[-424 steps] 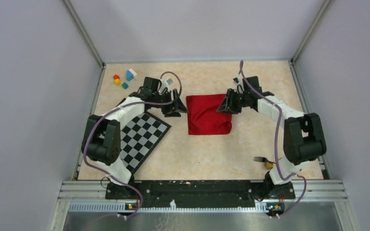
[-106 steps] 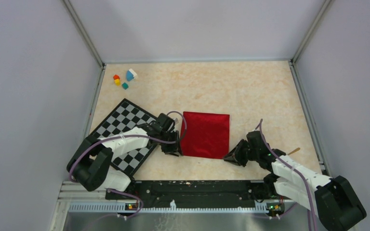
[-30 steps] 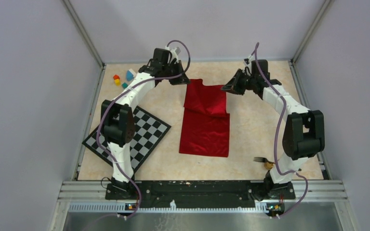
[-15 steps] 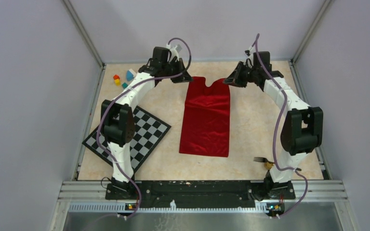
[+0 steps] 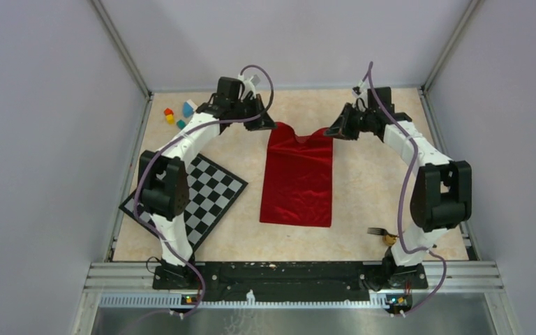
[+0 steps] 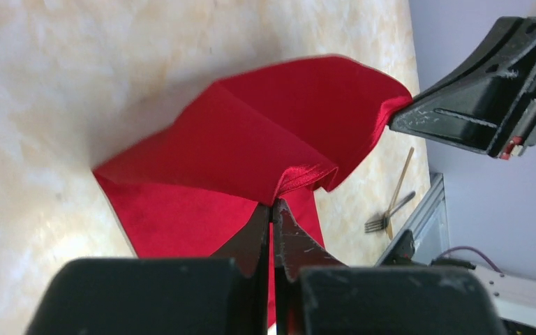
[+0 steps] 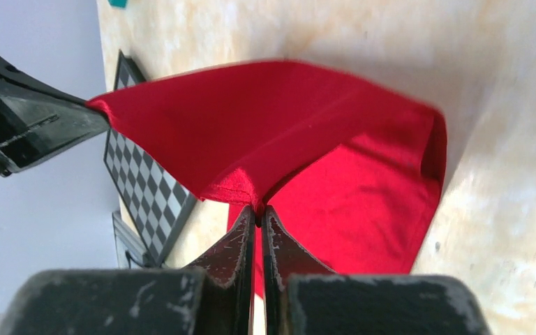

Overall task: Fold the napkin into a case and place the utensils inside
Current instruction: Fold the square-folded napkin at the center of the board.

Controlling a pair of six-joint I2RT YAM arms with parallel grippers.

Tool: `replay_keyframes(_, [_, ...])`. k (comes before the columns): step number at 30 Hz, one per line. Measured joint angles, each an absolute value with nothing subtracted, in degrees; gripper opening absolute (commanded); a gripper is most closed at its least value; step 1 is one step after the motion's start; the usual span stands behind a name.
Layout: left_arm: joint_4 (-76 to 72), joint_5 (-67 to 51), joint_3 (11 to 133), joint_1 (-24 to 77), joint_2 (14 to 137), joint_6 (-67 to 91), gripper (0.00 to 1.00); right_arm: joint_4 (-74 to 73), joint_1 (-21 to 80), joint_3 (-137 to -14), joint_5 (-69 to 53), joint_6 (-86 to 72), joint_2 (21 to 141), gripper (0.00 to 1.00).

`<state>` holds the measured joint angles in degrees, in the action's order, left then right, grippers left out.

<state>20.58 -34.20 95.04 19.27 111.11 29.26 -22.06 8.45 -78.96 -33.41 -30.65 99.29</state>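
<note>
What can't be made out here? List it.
Top view: small gold spoon, handle behind right arm.
Top view: black-and-white checkered mat, partly under left arm.
Wrist views: corners of the bright red cloth napkin, pinched inside the shut left end effector and right end effector.

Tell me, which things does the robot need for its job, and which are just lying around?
Needed for the job:
red napkin
fork
gold spoon

Just lying about:
checkered mat
coloured blocks

Robot lab test cell, plain grey enclosure walls [image 5: 42, 139], aluminium frame rail [image 5: 460, 271], marbled tabletop [image 5: 370, 167]
</note>
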Motion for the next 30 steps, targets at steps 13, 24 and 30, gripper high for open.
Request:
replay_keyframes(13, [19.75,-36.32,57.49,22.5,89.56,30.48,0.0,-17.63,11.9,-48.95,-37.12,-33.63,80.4,0.0])
replay_keyframes(24, [19.92,-36.34,45.23,26.76,83.79,31.35,0.0,-16.73,14.48,-32.71,-37.08,-35.97,71.42,0.0])
replay_keyframes(30, [19.99,-36.14,42.61,29.26,83.24,31.46,0.0,-16.25,14.48,-29.26,-37.08,-36.18,68.95,0.0])
